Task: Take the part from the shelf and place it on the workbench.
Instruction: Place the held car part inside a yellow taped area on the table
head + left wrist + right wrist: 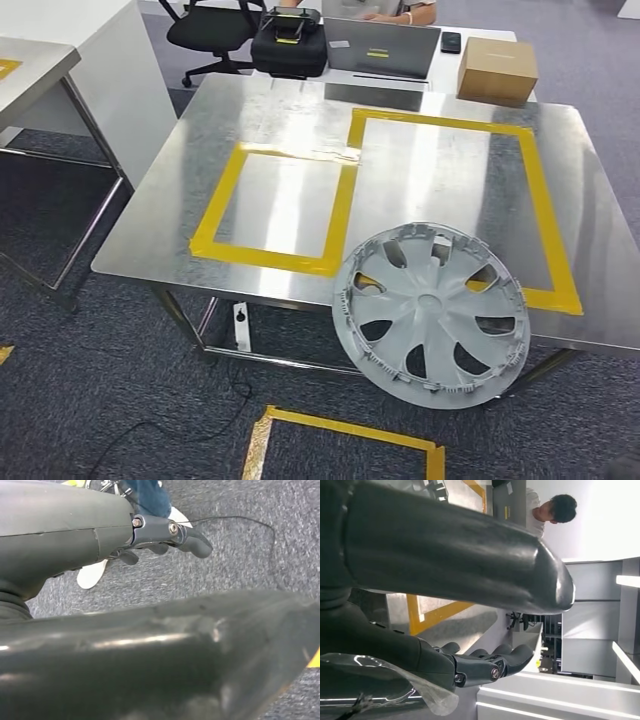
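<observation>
Honestly, we read no writing on the hubcap (432, 312) overhanging the workbench (423, 170) near edge; both our hands (166, 535) (486, 665) held nothing, fingers loosely apart.

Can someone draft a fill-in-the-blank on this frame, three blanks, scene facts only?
1. The grey hubcap sticks out past the metal workbench's ____ edge.
2. The rectangles taped on the workbench are ____ in colour.
3. The cardboard box sits on the white desk ____ the workbench.

Missing: near; yellow; behind

Person (392, 10) behind the laptop cut off at the top edge, bench (189, 180) legs partly hidden by the hubcap (432, 313), right robot hand (482, 665) open and empty
</observation>
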Controlling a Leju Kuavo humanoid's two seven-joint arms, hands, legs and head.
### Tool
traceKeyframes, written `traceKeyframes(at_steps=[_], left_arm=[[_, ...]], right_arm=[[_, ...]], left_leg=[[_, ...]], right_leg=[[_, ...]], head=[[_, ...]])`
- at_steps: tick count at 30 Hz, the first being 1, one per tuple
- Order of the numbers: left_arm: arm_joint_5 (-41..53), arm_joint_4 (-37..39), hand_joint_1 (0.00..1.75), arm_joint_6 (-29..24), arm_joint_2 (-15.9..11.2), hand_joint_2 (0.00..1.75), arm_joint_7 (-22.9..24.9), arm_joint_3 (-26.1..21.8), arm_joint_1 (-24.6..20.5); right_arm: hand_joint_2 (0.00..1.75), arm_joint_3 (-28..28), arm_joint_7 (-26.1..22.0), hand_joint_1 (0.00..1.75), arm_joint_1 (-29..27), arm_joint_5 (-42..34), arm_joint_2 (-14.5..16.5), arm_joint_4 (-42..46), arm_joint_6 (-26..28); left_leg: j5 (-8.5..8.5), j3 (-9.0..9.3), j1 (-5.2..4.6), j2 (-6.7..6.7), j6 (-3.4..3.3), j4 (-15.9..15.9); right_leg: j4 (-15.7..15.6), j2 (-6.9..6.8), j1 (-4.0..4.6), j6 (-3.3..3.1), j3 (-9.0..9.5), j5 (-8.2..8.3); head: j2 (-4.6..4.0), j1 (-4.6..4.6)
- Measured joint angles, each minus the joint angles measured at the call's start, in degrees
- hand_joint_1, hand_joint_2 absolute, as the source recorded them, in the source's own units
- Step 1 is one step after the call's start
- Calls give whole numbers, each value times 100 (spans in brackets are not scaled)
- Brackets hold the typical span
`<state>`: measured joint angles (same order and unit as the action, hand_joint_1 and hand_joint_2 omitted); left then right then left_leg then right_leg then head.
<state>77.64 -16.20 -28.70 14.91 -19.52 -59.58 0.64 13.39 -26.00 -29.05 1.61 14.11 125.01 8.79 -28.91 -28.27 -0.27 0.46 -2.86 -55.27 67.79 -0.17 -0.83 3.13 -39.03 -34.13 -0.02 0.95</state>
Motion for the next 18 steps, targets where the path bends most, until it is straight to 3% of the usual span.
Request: traceKeyframes(at_steps=[1,2,3,5,7,8,11,13,15,16,17,18], left_arm=[[2,0,0,1,3,0,1,-5,0],[2,0,0,2,4,0,3,-9,0],[2,0,0,2,4,0,5,-11,0],[2,0,0,4,7,0,10,-11,-3],[6,-1,0,5,10,0,10,-12,-6],[11,-2,0,5,11,0,11,-14,-8],[28,-2,0,5,11,0,13,-21,-5],[41,-2,0,5,9,0,22,-26,7],[50,-2,0,5,7,0,36,-31,10],[51,-2,0,6,6,0,42,-34,10],[52,-2,0,7,5,0,45,-37,9],[56,-2,0,9,4,0,47,-39,9]], right_arm=[[0,5,2,0,1,2,3,-4,0],[0,11,4,0,1,4,5,-8,0],[0,18,5,0,1,5,5,-10,-1],[0,28,5,0,4,7,6,-10,-2],[0,34,12,0,16,13,15,-10,-6],[0,37,20,0,16,21,25,-10,-12],[0,46,45,0,6,45,50,-10,-32],[0,53,57,0,9,49,73,-10,-35],[0,60,63,0,8,51,93,-10,-35],[0,64,64,0,9,51,99,-11,-34],[0,68,66,0,12,52,102,-13,-32],[0,72,67,0,15,53,104,-15,-28]], left_leg=[[52,-68,-4,5,2,-6],[100,-138,-6,10,9,-17],[145,-208,-6,13,19,-33],[211,-329,-3,13,52,-90],[260,-428,-19,9,102,-173],[293,-462,-27,8,131,-203],[353,-528,-22,-1,227,-237],[39,-618,-8,-16,295,-495],[-533,-781,5,-20,348,-1156],[-733,-840,9,-20,360,-1515],[-799,-841,10,-20,360,-1752],[-734,-758,9,-21,349,-1790]], right_leg=[[316,0,-1,13,-40,-154],[484,0,-1,22,-7,-177],[458,-1,-2,26,122,-88],[-155,-2,-9,21,662,190],[-936,5,-5,-3,1222,253],[-1150,11,1,-26,1337,223],[-1260,7,11,-149,1262,243],[-1275,-17,-4,-258,1171,332],[-1272,-33,2,-313,1052,432],[-1267,-40,10,-319,988,484],[-1261,-45,20,-321,934,537],[-1249,-49,32,-321,881,587]], head=[[0,2],[0,2],[0,2],[0,2],[0,1],[0,0],[0,-2],[0,17],[0,37],[0,38],[0,37],[0,37]])
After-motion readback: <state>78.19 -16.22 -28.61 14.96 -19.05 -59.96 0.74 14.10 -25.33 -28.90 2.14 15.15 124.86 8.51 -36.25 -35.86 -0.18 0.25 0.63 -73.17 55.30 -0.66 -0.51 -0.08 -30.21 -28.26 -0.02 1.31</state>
